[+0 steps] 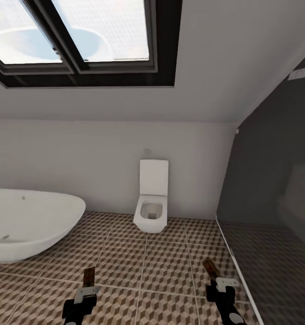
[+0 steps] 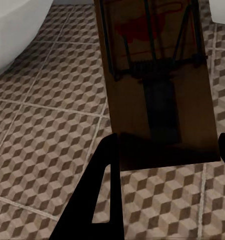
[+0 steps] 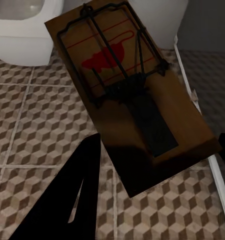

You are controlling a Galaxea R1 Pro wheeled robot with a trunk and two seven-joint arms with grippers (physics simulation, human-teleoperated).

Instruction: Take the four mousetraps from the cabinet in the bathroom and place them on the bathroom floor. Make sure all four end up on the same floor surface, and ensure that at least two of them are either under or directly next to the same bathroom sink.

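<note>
Two traps in transit: one (image 1: 88,276) pinched by the left fingers (image 1: 85,293), one (image 1: 210,267) by the right fingers (image 1: 224,284), both above the floor (image 1: 161,262) facing the toilet (image 1: 151,212). Carry them level to the sink and lower each flat before releasing.

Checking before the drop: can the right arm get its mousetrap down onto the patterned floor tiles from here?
Probably yes. The right gripper holds its mousetrap over bare bathroom floor, with nothing beneath it; the toilet stands farther off.
</note>
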